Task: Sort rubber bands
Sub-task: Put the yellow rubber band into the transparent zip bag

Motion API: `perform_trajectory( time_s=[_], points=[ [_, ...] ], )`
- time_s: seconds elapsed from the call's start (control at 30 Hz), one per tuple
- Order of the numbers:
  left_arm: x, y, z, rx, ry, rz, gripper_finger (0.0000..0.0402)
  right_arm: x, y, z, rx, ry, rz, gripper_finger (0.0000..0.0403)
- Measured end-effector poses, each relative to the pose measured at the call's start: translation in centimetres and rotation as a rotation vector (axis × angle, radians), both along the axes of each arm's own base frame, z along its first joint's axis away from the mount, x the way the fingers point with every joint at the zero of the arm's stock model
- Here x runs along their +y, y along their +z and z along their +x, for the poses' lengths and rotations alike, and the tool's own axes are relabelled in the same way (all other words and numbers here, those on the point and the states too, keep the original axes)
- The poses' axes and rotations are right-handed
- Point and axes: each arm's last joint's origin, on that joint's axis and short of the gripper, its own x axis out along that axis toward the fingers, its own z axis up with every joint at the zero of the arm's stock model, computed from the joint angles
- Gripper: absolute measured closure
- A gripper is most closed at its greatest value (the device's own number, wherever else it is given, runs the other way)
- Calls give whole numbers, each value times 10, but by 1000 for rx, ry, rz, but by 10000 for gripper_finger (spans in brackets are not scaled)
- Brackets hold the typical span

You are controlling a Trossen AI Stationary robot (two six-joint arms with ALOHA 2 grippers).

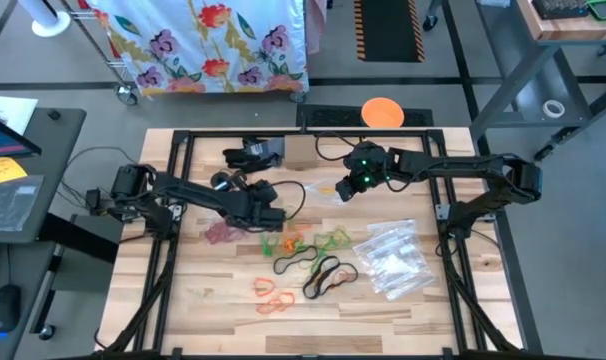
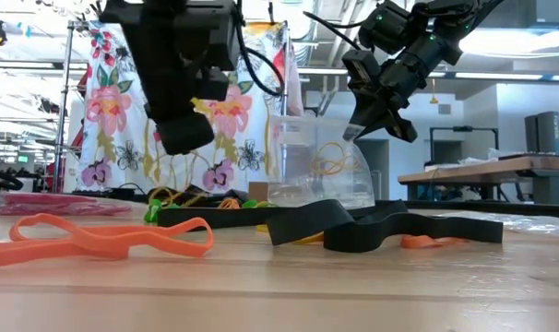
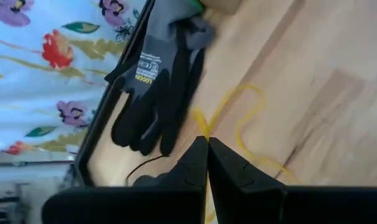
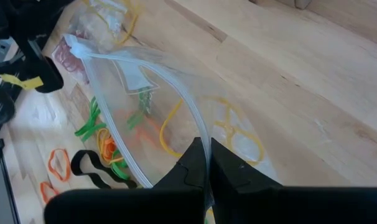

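- Rubber bands (image 1: 305, 262) lay scattered mid-tabletop (image 1: 403, 320), beside clear zip bags (image 1: 391, 258).
- Left tool (image 3: 207, 144) was pinched on a yellow band (image 3: 238, 121).
- Right tool (image 4: 208, 154) gripped an open bag's rim (image 4: 176, 81), above the tabletop.

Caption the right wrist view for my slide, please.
Right gripper pinching the rim of a clear zip bag holding yellow rubber bands.

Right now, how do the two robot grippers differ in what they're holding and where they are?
The left gripper is shut on a thin yellow rubber band, while the right gripper is shut on the rim of a clear plastic bag. The left gripper sits left of the table's middle, near a black glove; the right one sits toward the far side, holding its bag up. Both have their jaws closed.
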Motion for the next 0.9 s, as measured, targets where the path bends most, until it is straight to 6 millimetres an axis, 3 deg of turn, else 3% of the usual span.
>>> perform_trajectory(
  time_s=[0.07,0.2,0.4,0.6,0.77,0.9],
  points=[
    [-1,0,5,-54,-1,-36,388,0,0,0,0,0,0,403],
    [-14,0,17,-51,-179,-85,364,0,0,0,0,0,0,403],
    [-28,13,14,-73,-222,93,352,0,-1,0,8,0,3,403],
    [-29,18,-17,-225,-273,70,362,0,-1,-1,8,0,3,403],
    [-17,14,-52,-450,-460,-138,386,0,0,0,4,-2,4,403],
    [-10,10,-69,-557,-540,-170,398,0,0,0,-6,-3,0,403]
  ],
)
